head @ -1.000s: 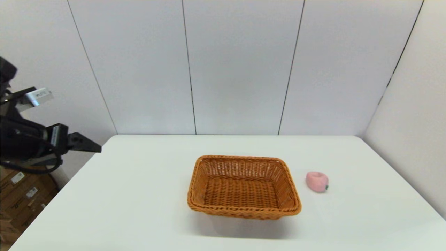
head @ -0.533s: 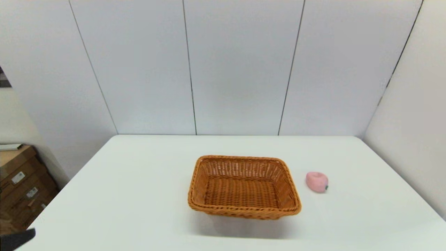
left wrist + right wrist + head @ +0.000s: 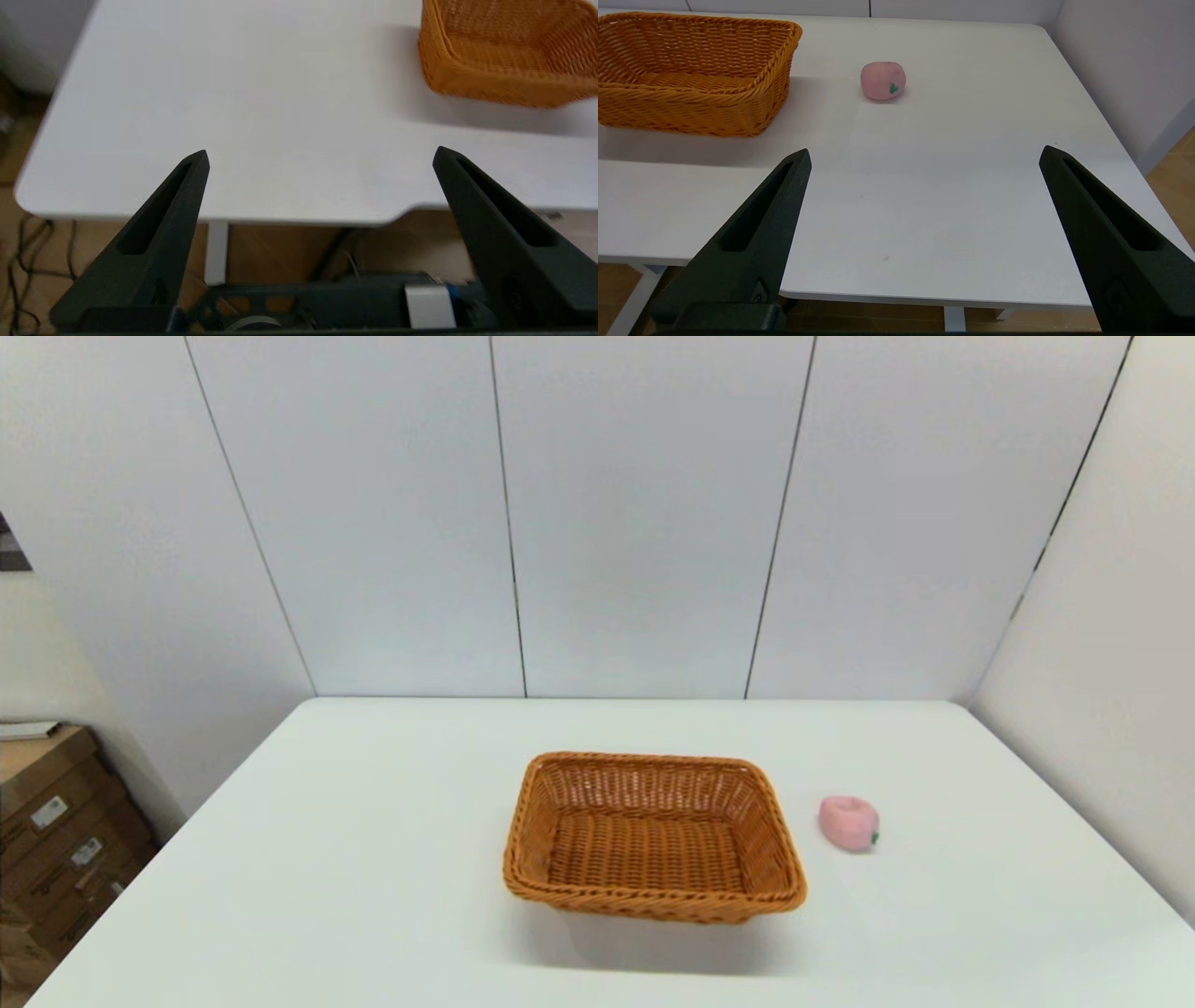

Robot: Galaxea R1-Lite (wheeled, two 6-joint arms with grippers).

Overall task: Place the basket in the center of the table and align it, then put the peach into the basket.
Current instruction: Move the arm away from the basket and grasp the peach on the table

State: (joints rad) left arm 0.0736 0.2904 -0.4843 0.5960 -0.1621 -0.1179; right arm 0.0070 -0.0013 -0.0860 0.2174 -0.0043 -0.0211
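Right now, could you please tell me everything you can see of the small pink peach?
The small round pale pink toy peach has a matte skin and a tiny green stem mark facing the robot's side. It rests on the plain white table, to the right of the orange-brown woven wicker basket, apart from it. Nothing else touches it.

A bare test or lab space: plain pale grey wall panels (image 3: 635, 513) with thin dark seams box in a large plain white rectangular surface (image 3: 373, 859). Stacked brown cardboard boxes with shipping labels (image 3: 56, 859) sit on the floor beside it, and loose black cables (image 3: 28, 252) trail over wood-look flooring.
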